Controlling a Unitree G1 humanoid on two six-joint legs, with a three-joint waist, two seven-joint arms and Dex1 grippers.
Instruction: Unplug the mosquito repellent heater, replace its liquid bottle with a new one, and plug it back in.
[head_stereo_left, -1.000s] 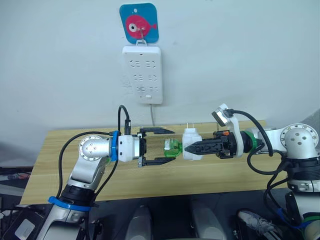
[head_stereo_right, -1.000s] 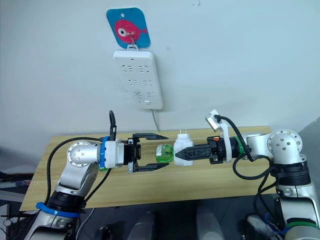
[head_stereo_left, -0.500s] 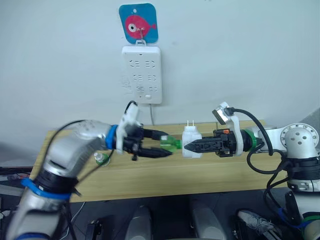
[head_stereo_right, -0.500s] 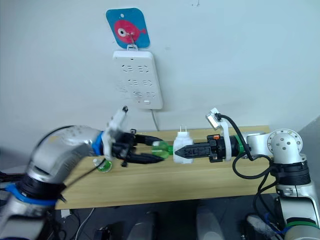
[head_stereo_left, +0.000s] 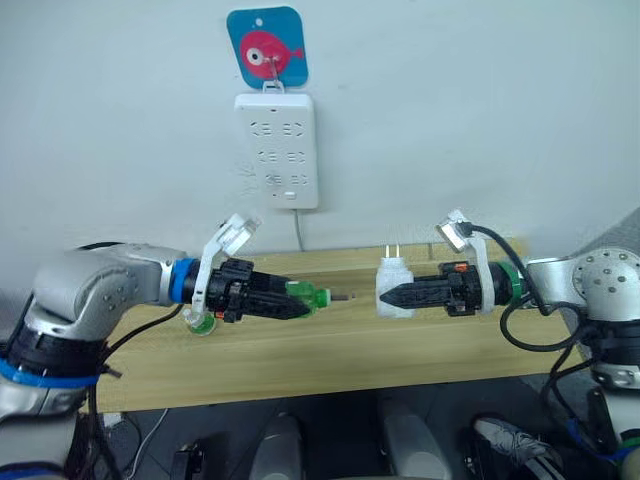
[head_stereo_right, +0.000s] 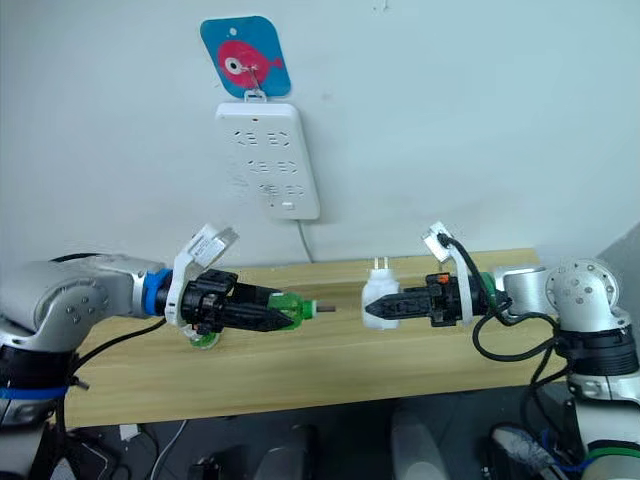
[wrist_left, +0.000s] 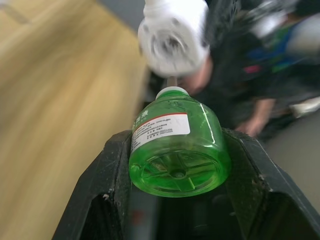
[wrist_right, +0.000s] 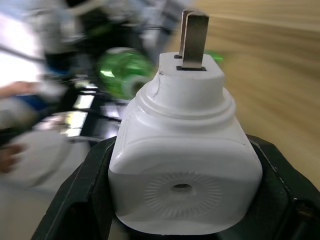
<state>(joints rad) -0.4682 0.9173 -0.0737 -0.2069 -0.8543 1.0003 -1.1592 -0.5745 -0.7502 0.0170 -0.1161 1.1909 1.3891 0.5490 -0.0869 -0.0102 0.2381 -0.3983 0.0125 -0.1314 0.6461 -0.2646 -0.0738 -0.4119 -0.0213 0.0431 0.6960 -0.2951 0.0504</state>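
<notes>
My left gripper is shut on a green liquid bottle, held level above the wooden table with its white neck aimed at the heater. A short gap separates the two. The mosquito repellent heater, white with two prongs pointing up, sits in my shut right gripper. The left wrist view looks at the bottle's base between the black fingers, with the heater beyond. In the right wrist view the heater is clamped and the bottle lies past it.
A white multi-socket strip hangs on the wall below a blue fish hook, its cord dropping behind the table. A second small green bottle stands on the table under my left wrist.
My left gripper, open around the bottle a second ago, has shut on it and drawn it leftwards out of the heater. The right gripper kept hold of the heater. The head camera shifted slightly.
</notes>
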